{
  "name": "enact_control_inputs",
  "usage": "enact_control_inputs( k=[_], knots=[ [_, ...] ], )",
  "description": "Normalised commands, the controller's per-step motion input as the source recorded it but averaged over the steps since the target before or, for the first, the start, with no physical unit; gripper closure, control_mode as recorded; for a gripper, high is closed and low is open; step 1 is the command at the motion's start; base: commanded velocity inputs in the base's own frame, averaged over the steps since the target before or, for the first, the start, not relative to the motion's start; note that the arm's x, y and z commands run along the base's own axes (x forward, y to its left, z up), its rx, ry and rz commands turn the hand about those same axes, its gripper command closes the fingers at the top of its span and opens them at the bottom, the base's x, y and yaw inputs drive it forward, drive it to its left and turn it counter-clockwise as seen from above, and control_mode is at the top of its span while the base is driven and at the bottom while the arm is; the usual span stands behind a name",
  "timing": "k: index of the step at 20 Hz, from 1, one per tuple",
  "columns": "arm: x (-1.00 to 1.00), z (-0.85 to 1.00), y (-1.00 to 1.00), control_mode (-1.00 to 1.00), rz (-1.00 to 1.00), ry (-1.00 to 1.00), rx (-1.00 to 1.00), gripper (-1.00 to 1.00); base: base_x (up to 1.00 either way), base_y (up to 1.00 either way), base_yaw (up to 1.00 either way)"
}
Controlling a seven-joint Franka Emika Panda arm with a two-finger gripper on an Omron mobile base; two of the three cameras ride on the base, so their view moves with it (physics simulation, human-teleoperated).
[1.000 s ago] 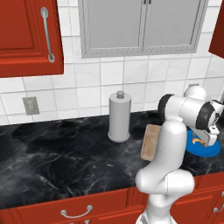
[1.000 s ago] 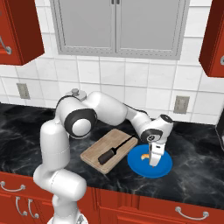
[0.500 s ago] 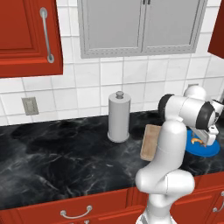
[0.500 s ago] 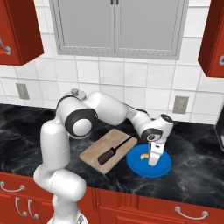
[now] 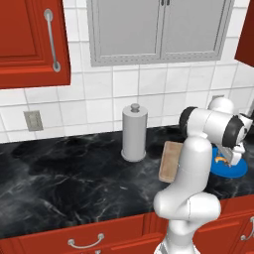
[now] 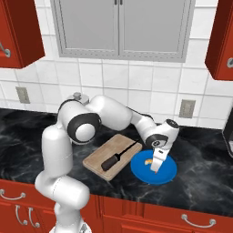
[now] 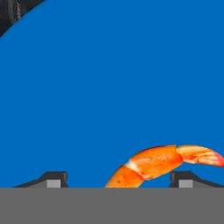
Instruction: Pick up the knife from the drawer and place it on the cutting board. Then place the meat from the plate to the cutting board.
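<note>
Fingers [image 7: 117, 180] spread apart, straddling meat [image 7: 164, 162] on plate [image 7: 109, 87], knife [image 6: 119, 156] on cutting board [image 6: 98, 157].

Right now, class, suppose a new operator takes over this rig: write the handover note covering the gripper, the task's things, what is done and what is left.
Gripper: jaws apart, low over the plate, straddling the meat; nothing gripped yet.
Knife: lying on the cutting board.
Meat: on the blue plate, right of the board in the right base view.
Done: knife placed.
Left: close on the meat, lift it, set it on the board.
</note>
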Motion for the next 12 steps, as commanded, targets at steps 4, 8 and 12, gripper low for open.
enact_control_inputs(
  k=[4, 8, 12],
  knots=[
    [-0.07, -1.00, 1.00, -1.00, -0.16, 0.02, 0.00, 1.00, 0.00, 0.00, 0.00],
    [-0.50, -1.00, 1.00, -1.00, -0.11, 0.04, 0.00, 1.00, 0.00, 0.00, 0.00],
    [-0.73, -1.00, 1.00, -1.00, -0.07, 0.06, 0.00, 1.00, 0.00, 0.00, 0.00]
  ],
)
